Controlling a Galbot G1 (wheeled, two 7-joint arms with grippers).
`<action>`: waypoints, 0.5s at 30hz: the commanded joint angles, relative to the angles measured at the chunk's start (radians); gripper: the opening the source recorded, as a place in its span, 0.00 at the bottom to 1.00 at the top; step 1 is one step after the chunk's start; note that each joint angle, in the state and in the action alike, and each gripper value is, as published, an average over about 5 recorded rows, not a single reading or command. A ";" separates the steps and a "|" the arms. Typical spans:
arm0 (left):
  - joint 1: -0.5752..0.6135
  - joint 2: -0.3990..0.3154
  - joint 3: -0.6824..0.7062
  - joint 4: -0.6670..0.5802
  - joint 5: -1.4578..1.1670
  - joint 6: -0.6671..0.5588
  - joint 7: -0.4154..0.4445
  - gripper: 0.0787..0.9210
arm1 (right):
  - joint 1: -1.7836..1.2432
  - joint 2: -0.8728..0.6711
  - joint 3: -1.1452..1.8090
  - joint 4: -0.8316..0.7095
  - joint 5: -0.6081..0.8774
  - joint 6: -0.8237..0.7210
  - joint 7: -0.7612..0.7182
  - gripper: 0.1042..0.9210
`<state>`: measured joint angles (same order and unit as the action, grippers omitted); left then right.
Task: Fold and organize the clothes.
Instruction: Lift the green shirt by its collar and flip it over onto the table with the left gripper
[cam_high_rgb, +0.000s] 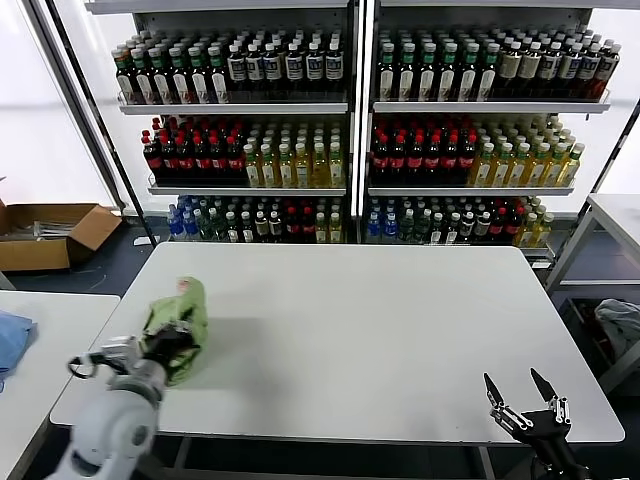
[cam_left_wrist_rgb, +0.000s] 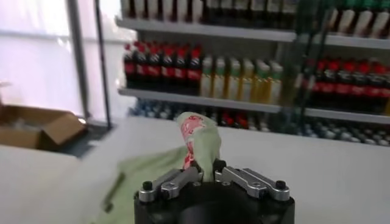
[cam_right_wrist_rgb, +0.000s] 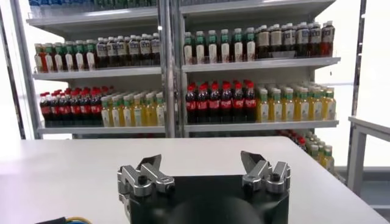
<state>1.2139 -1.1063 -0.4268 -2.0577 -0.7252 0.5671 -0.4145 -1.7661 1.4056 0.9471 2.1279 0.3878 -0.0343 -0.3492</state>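
A light green shirt (cam_high_rgb: 182, 318) is held up bunched over the left part of the white table (cam_high_rgb: 380, 320). A bit of its red-and-white print shows at the far end. My left gripper (cam_high_rgb: 170, 345) is shut on the shirt's near part. In the left wrist view the green fabric (cam_left_wrist_rgb: 201, 143) rises from between the closed fingers (cam_left_wrist_rgb: 183, 178), red print on top. My right gripper (cam_high_rgb: 521, 392) is open and empty at the table's front right edge; it also shows in the right wrist view (cam_right_wrist_rgb: 201, 164).
Shelves of bottles (cam_high_rgb: 360, 130) stand behind the table. A second white table (cam_high_rgb: 40, 340) with blue cloth (cam_high_rgb: 12, 338) is at the left. A cardboard box (cam_high_rgb: 50, 232) lies on the floor at far left. Another table (cam_high_rgb: 615, 215) stands at right.
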 joint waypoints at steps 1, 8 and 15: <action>-0.154 -0.354 0.493 0.089 0.058 0.010 -0.194 0.08 | -0.036 0.012 -0.004 0.052 -0.037 -0.009 0.001 0.88; -0.216 -0.385 0.503 0.133 0.041 0.009 -0.194 0.08 | -0.052 0.010 -0.046 0.095 -0.085 -0.023 0.010 0.88; -0.212 -0.306 0.450 0.089 -0.012 -0.019 -0.095 0.15 | -0.026 -0.032 -0.147 0.104 -0.137 -0.089 0.068 0.88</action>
<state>1.0487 -1.3799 -0.0565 -1.9670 -0.7016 0.5653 -0.5450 -1.7984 1.4033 0.8968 2.2045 0.3117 -0.0663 -0.3288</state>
